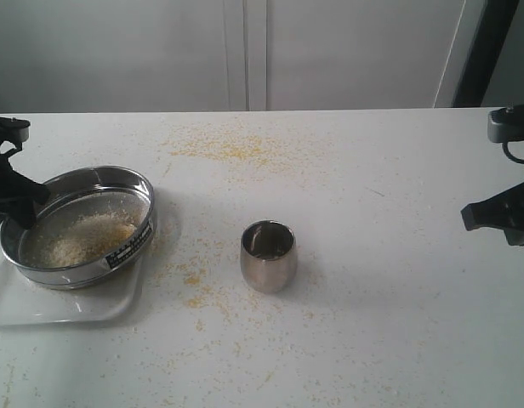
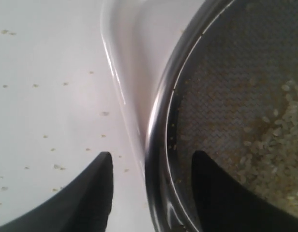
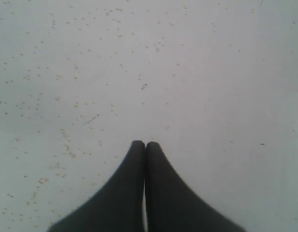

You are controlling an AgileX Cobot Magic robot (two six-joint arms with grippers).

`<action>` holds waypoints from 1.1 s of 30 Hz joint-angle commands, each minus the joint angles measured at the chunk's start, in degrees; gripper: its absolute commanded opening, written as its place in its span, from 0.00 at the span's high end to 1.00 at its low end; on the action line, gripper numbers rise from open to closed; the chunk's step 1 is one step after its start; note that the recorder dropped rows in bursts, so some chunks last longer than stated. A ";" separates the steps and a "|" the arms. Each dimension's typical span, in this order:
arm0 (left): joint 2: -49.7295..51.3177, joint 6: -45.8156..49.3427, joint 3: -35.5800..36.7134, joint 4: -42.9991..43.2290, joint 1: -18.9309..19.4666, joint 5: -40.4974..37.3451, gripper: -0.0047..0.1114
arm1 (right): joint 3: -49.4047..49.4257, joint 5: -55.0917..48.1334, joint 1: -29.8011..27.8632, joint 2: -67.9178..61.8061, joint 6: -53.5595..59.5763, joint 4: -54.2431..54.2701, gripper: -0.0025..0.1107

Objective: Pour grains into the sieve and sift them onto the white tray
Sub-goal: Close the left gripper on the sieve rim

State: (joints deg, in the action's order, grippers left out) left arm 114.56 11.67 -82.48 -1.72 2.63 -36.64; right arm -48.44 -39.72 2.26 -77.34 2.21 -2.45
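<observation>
Steel catches the eye first: the sieve (image 1: 85, 274) sits at the left of the worktop (image 1: 373, 331), over the back part of the white tray (image 1: 66, 308), whose front rim shows clear of it. Inside, the grains (image 1: 82, 240) lie heaped on the mesh, pale rice-like bits mixed with yellow, piled toward the side nearer the small label strip.

The left pincer (image 1: 24, 208) is at the sieve's far-left edge. Up close, the left pincer (image 2: 152, 157) is spread wide and straddles the rim of the sieve (image 2: 161, 125), with one finger outside over the worktop just beyond the white tray (image 2: 122, 53) and one inside over the mesh beside the grains (image 2: 282, 145). There is a gap on either side of the rim at the tips; lower down, it's hard to tell whether they touch.

On the right, the right pincer (image 1: 498, 217) hangs at the worktop's edge, well apart from everything. From its own camera, the right pincer (image 3: 145, 144) is pressed closed, tip to tip, with nothing held.

In the middle, a small steel cup (image 1: 268, 255) stands upright, with stray yellow specks (image 1: 232, 149) scattered around and behind it.
</observation>
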 commanded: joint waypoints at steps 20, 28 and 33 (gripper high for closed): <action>2.09 -1.55 -0.23 -1.45 0.06 -0.69 0.57 | -0.05 0.59 -0.61 0.38 -0.78 -0.14 0.98; 2.09 -1.55 -0.23 -1.45 0.06 -1.16 0.91 | -0.05 0.59 -0.61 0.38 -0.78 -0.14 0.98; 2.09 -1.79 -0.23 -1.45 0.06 -1.94 0.96 | -0.05 0.59 -0.61 0.38 -0.78 -0.14 0.98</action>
State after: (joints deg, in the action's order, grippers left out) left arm 116.71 9.93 -82.74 -4.10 2.63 -37.52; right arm -48.44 -39.72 2.26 -77.34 1.61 -2.45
